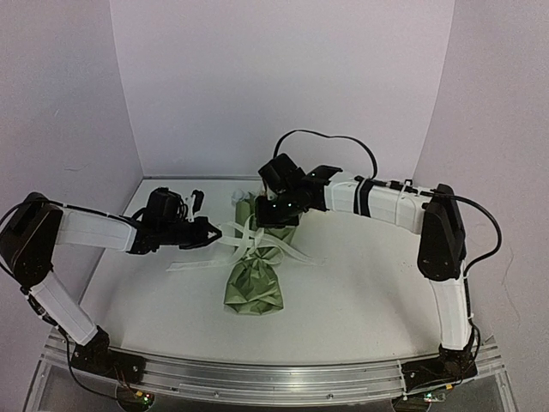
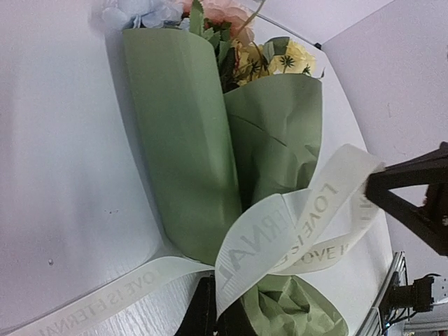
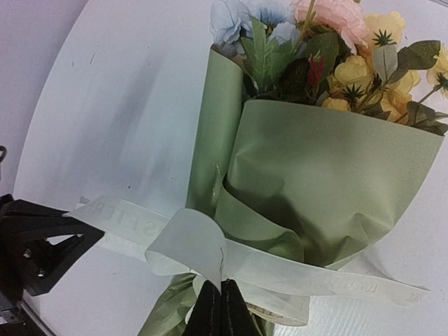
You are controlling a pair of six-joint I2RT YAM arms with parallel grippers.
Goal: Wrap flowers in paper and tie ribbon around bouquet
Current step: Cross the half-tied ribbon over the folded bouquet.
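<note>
Bouquet (image 1: 255,273) lies flat on the white table (image 1: 369,292), about mid-table between the two arms. The blooms point toward the far wall and the crumpled stem end toward the bases. Olive-green paper (image 2: 183,140) wraps the stems in overlapping folds. Flowers (image 3: 329,42) (pale blue, pink, yellow) show at the open end.

Cream ribbon (image 2: 280,231) goes round the narrow waist of the cone, with loops crossing over it. Its printed lettering is legible in the left wrist view. One tail trails left on the table, another trails right.

Left gripper (image 2: 215,311): fingers pressed together, pinching a ribbon loop just left of the bouquet's waist.

Right gripper (image 3: 221,308): fingers pressed together to a point, nipping a ribbon loop, positioned over the bouquet.

The two grippers sit near each other but apart, with the ribbon running between them.
</note>
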